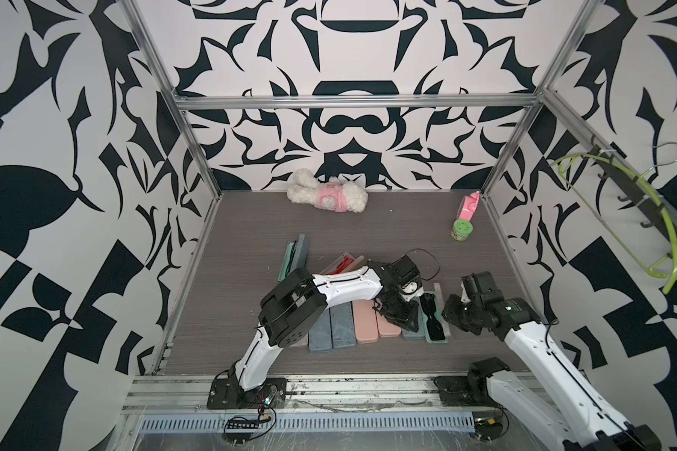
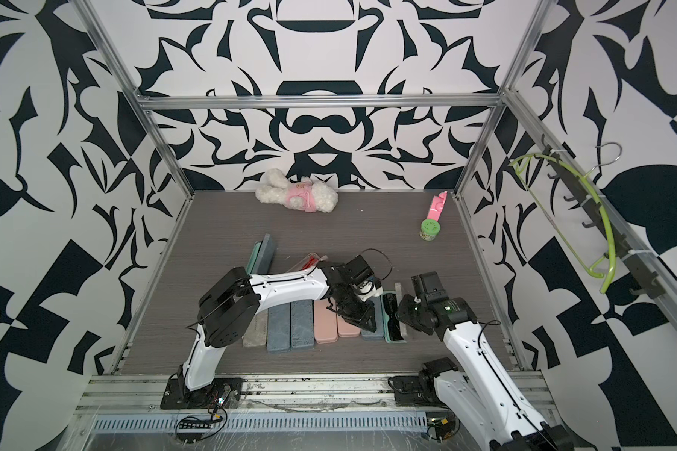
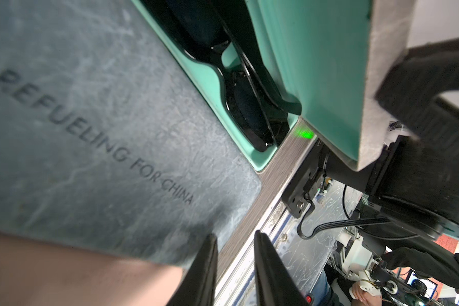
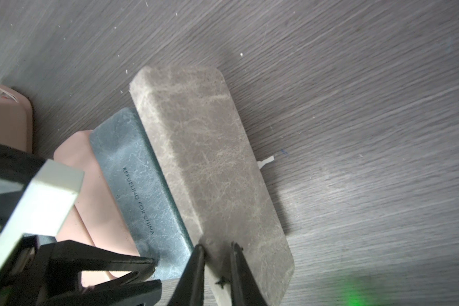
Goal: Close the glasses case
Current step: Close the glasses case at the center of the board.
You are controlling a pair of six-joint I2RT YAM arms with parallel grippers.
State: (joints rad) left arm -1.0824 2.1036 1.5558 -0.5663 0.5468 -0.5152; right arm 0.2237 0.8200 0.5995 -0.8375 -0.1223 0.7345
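So the left arm (image 1: 344,285) rises from the tabletop's near edge with its elbow high, forearm pointing right and wrist tipped down. On the left gripper (image 3: 235,235) the fingers sit a bit apart, nothing between them. The right arm (image 1: 532,343) leans in from the near right corner, with the right gripper (image 4: 217,246) resting against the outside of the glasses case (image 4: 210,159) lid.

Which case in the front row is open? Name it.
The rightmost one: the teal-lined case with black glasses inside and its grey lid raised. The blue cases and pink cases beside it lie shut.
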